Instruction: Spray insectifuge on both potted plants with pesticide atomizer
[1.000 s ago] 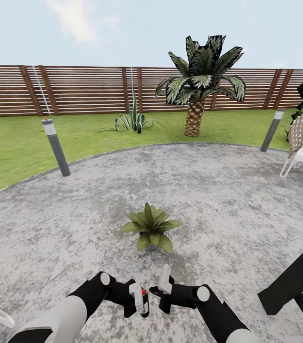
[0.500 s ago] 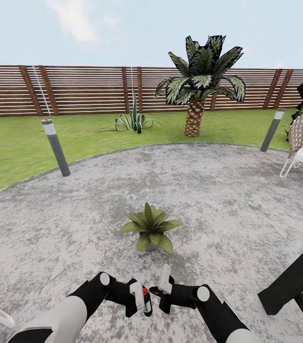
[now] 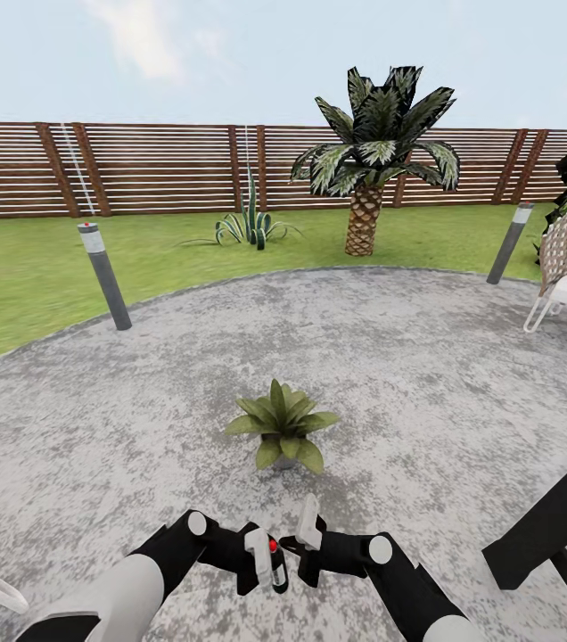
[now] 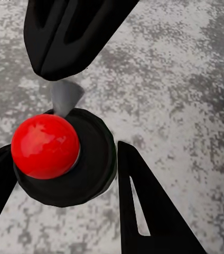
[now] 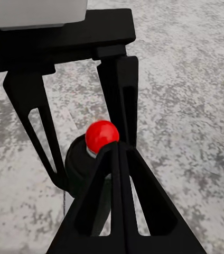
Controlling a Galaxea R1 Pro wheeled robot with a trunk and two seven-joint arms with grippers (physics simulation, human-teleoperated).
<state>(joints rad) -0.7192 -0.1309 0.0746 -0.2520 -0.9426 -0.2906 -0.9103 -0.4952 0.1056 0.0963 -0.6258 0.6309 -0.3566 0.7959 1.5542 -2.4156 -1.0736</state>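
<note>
Head view: potted plant (image 3: 282,432) before claws.

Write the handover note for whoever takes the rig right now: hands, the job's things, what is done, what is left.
Left hand: shut on the pesticide atomizer, red knob up, held low in front of the trunk.
Right hand: its fingers look closed together, tips right beside the atomizer's red knob; touching or not, I cannot tell.
One potted plant stands on the gravel patio just ahead of both hands.
Done: atomizer picked up.
Left: spray this plant all over; no spray visible on it. Then find and cover the second plant.
</note>
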